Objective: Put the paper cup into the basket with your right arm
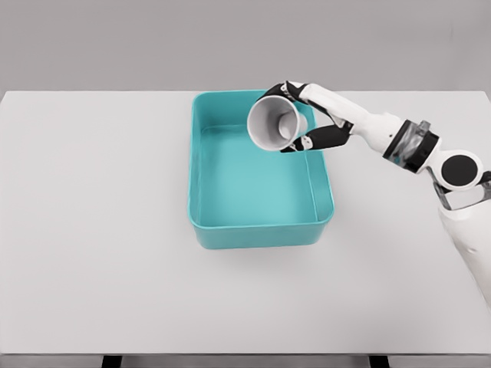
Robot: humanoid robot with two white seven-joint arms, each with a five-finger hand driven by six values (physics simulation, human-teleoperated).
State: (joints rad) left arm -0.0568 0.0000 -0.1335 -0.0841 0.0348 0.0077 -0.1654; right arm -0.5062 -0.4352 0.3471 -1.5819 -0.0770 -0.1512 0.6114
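Your right robot hand (301, 116) grips the paper cup (276, 123) sideways over the basket (201, 165)'s far right corner. Let go here and it'll probably land inside the basket.

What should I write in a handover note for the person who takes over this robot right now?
Right hand: shut on the white paper cup, held tilted, its mouth toward the camera, above the far right corner of the teal plastic basket.
Left arm: not in view.
Basket: on the white table, nothing in it.
Done: cup grasped and brought over the basket.
Left: lower and release the cup into the basket.
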